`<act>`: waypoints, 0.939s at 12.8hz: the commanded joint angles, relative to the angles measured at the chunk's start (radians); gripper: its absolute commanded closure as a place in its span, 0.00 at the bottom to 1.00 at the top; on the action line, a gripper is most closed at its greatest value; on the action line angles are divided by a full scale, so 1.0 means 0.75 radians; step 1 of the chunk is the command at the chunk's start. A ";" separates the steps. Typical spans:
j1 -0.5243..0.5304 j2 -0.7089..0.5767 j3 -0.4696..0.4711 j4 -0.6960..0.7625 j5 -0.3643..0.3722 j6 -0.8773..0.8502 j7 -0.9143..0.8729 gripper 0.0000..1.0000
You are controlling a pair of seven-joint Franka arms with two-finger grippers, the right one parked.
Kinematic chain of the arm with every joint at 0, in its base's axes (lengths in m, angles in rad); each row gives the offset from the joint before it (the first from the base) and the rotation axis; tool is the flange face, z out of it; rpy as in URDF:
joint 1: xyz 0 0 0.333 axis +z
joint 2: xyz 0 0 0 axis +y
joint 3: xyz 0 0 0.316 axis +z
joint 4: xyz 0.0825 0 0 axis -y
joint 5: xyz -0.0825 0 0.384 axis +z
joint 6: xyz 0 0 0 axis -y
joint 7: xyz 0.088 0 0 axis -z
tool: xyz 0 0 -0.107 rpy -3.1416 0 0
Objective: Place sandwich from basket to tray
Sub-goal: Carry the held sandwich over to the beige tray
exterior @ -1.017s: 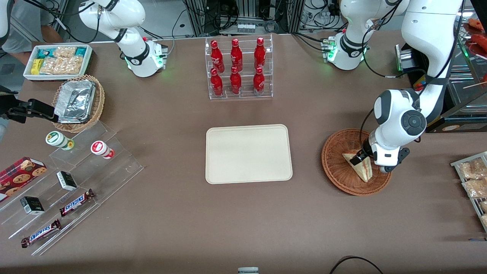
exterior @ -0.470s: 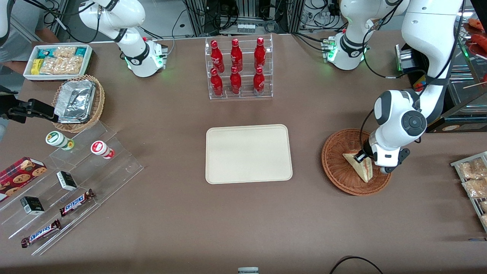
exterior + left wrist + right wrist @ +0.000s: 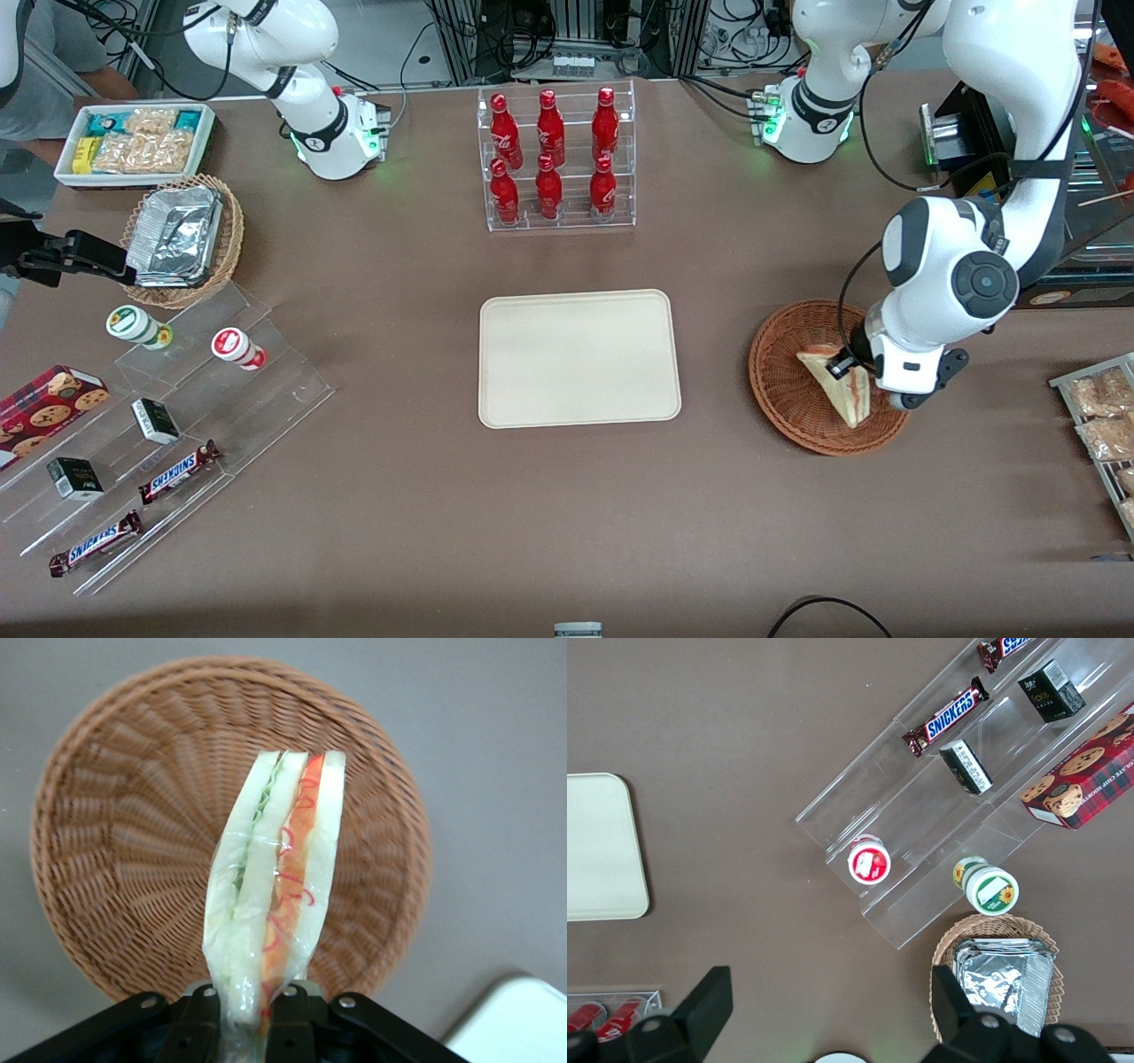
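Observation:
The sandwich (image 3: 840,390), a clear-wrapped white wedge with red and green filling, hangs just above the round reddish-brown wicker basket (image 3: 784,390). My left gripper (image 3: 843,363) is shut on its upper corner. In the left wrist view the black fingers (image 3: 200,1020) pinch the wrapped sandwich (image 3: 279,868) between them at the gripper (image 3: 251,1010), and the basket (image 3: 115,815) lies under it with nothing else inside. The cream-beige tray (image 3: 580,359) lies flat mid-table, beside the basket toward the parked arm's end, with nothing on it. A corner of the tray (image 3: 518,1019) shows in the wrist view.
A clear rack of red bottles (image 3: 554,159) stands farther from the front camera than the tray. A rack of bagged snacks (image 3: 1103,425) sits at the working arm's end of the table. Acrylic steps with candy bars (image 3: 177,416) and a foil-filled tan basket (image 3: 182,239) lie toward the parked arm's end.
The left arm has risen a little, the gripper has shut on the sandwich, and the wedge has come up slightly off the basket floor. Nothing else moved.

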 commanded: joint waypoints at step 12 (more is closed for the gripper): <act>-0.588 0.263 -0.054 0.327 0.044 -0.053 -0.277 1.00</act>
